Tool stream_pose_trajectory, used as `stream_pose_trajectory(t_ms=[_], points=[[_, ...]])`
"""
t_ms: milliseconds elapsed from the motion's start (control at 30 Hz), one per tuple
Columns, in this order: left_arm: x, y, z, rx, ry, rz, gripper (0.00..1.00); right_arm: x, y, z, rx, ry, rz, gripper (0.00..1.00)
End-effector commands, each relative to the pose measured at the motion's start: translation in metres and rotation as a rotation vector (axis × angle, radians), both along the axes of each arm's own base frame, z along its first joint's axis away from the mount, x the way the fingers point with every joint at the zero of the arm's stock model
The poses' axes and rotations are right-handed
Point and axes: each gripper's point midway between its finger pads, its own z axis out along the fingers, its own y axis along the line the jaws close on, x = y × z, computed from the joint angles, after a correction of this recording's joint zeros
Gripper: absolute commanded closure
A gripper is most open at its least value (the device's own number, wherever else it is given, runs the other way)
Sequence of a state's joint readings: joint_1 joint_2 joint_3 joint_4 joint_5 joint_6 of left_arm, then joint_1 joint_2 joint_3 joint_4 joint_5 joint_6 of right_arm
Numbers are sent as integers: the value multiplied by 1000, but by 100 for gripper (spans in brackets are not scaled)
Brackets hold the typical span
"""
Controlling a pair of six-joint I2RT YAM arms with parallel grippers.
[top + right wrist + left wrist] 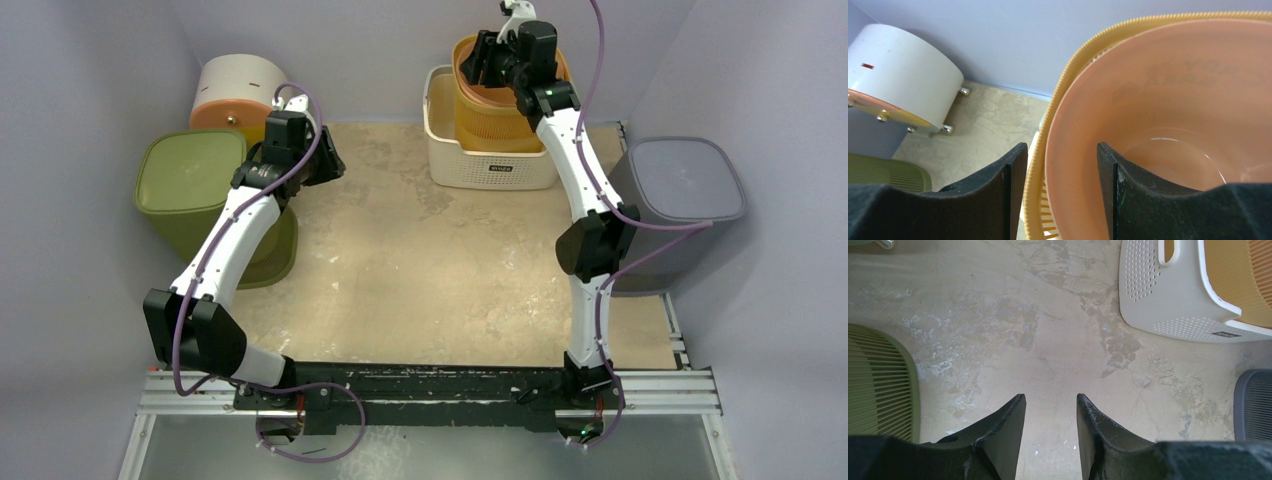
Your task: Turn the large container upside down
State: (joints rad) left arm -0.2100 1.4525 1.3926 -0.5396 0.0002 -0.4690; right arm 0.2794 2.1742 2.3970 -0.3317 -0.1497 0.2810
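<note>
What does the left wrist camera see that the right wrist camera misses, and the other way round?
Only the left wrist view: the white perforated basket, the edge of a grey bin, and the left gripper open over the bare table. Only the right wrist view: a white drum lying on its side by the wall, the peach liner inside the orange ribbed basket, and the right gripper with its jaws astride that basket's rim. Both: the orange ribbed basket, the green slatted bin and the table.

Top camera overlooks the table point(420, 270) from its near edge. Left wrist view faces it, sharing the white basket point(1168, 300); right wrist view crowds the orange container point(1173, 90).
</note>
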Motion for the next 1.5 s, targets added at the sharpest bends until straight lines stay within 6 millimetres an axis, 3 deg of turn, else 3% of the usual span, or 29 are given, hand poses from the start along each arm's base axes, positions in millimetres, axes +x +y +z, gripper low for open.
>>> stream_pose_trajectory(t_ms=[0, 267, 600, 967, 1000, 1067, 1100, 1267, 1467], points=[[7, -2, 16, -12, -65, -16, 60, -3, 1, -3, -20, 7, 26, 45], [10, -5, 16, -19, -65, -21, 60, -7, -5, -19, -77, 41, 23, 44], [11, -5, 24, -21, -73, -25, 57, -6, -33, -75, -318, 136, -16, 46], [12, -8, 37, -43, -95, -29, 53, -5, -28, -92, -356, 152, 32, 73], [11, -8, 40, -46, -100, -30, 52, -4, -28, -94, -358, 157, 33, 77], [10, -8, 42, -51, -105, -27, 51, -4, -27, -95, -350, 163, 32, 95], [10, -8, 42, -53, -105, -26, 51, -4, -27, -94, -340, 164, 29, 100], [5, -8, 46, -57, -110, -26, 45, -3, -22, -67, -292, 112, 32, 100], [1, -8, 48, -65, -114, -26, 42, -8, -27, 19, -224, -70, -23, 100]])
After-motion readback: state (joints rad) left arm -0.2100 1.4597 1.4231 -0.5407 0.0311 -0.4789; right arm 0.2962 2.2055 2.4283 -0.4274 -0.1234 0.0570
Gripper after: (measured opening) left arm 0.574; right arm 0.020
